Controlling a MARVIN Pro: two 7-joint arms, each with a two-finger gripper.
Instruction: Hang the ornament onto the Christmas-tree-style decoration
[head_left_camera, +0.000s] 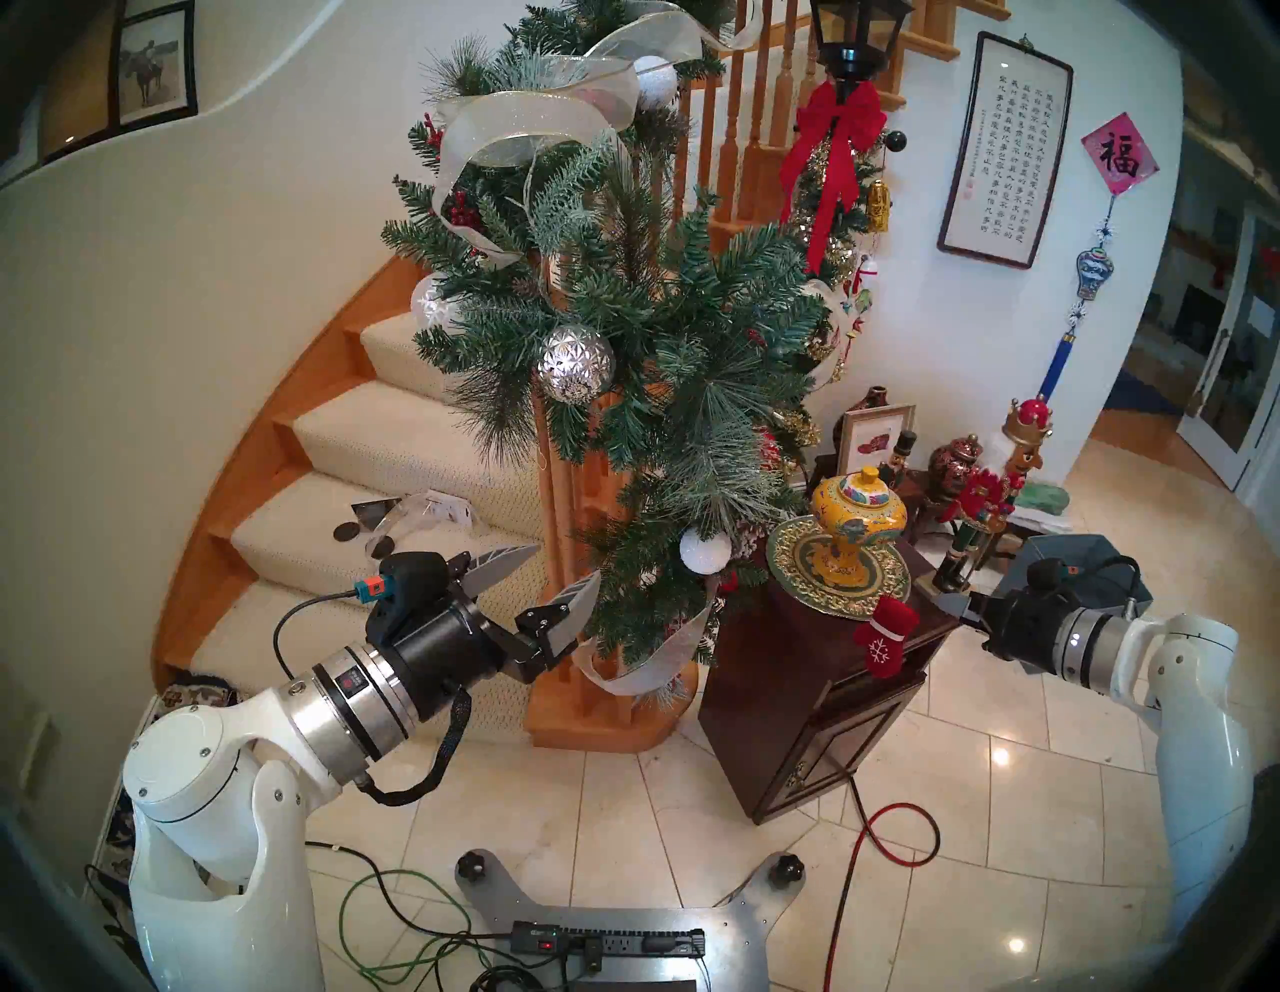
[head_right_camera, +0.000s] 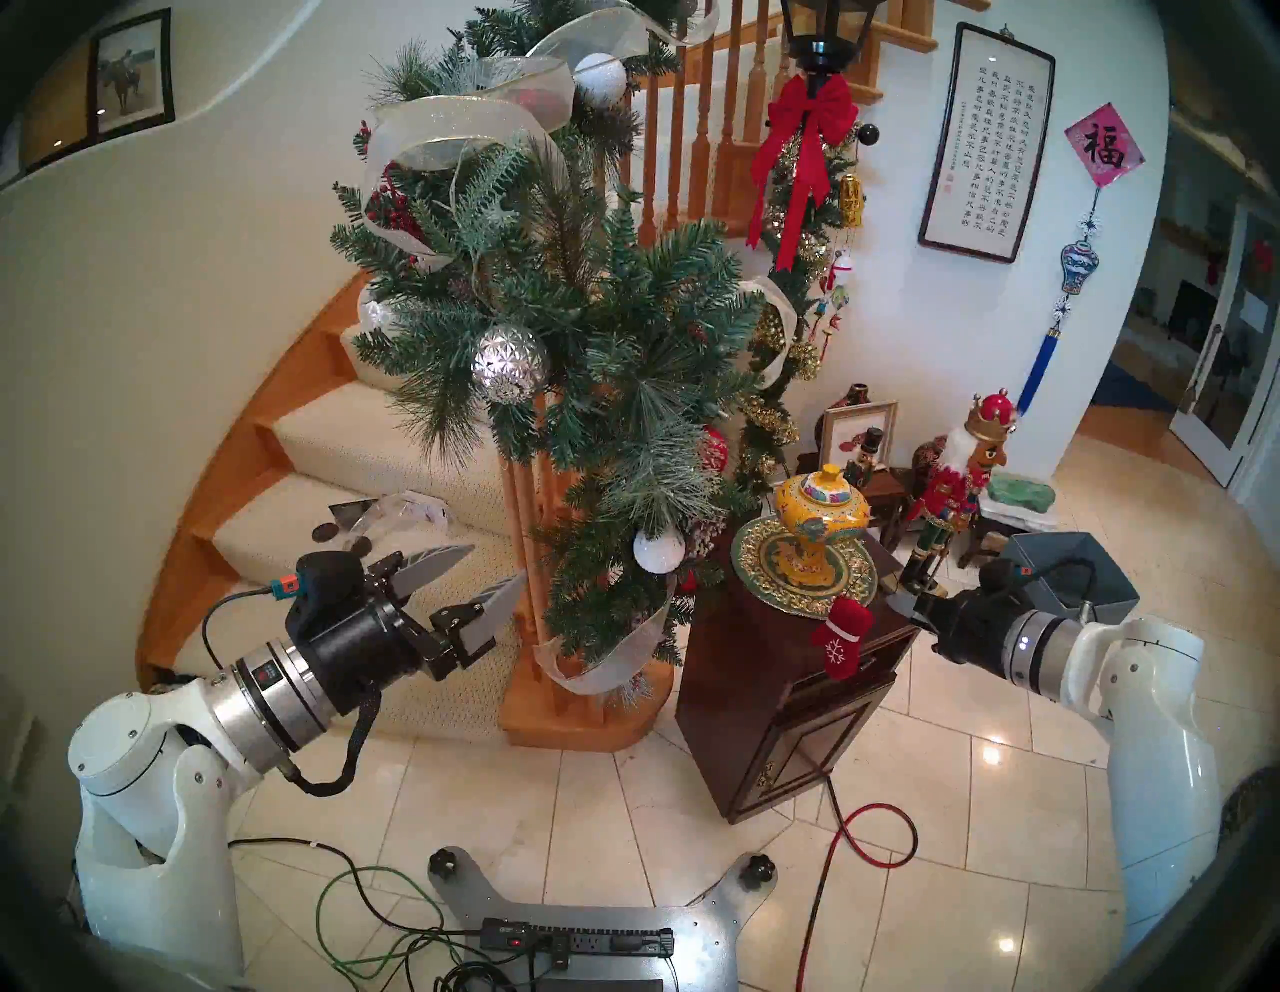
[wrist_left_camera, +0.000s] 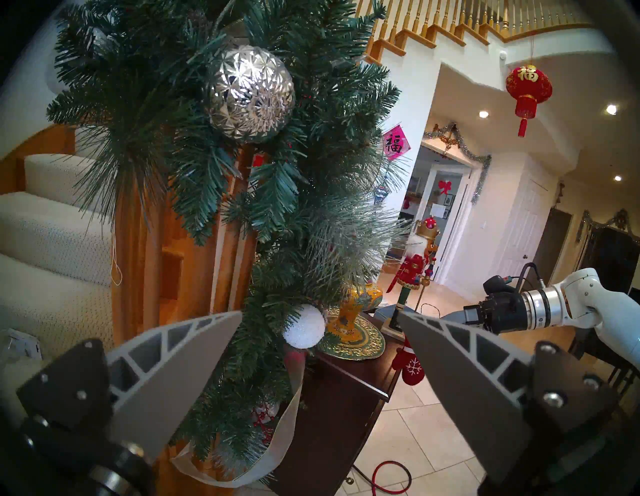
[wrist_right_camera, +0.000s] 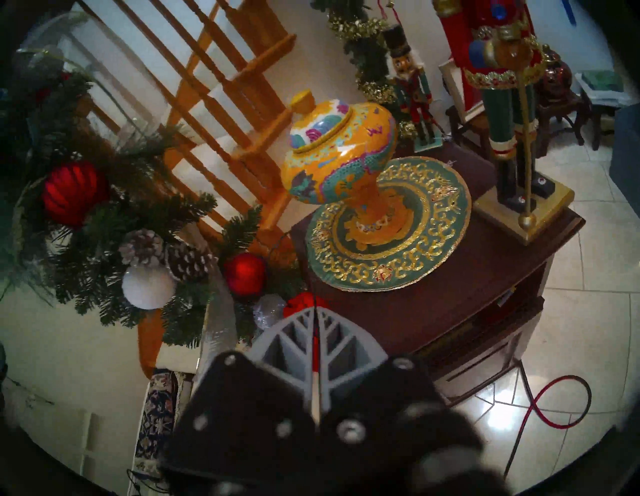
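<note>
The ornament, a red mitten (head_left_camera: 886, 634) (head_right_camera: 843, 641) (wrist_left_camera: 410, 368) with a white cuff and snowflake, hangs in front of the dark cabinet's top edge. My right gripper (head_left_camera: 943, 600) (head_right_camera: 898, 601) (wrist_right_camera: 316, 311) is shut on it, and a thin string loop sticks out past the tips. The Christmas-tree-style decoration, a bushy green garland (head_left_camera: 623, 312) (head_right_camera: 589, 346) (wrist_left_camera: 277, 194) with silver-white ribbon, drapes down the stair post to the mitten's left. My left gripper (head_left_camera: 566, 562) (head_right_camera: 499, 562) (wrist_left_camera: 319, 313) is open, level with the garland's lower branches and just left of them.
A dark wooden cabinet (head_left_camera: 796, 700) stands right of the garland and carries a yellow lidded jar (head_left_camera: 859, 512) on a green-gold mat. Nutcrackers (head_left_camera: 997, 485) stand behind it. A silver ball (head_left_camera: 576, 362) and a white ball (head_left_camera: 704, 549) hang in the garland. Cables lie on the tiled floor.
</note>
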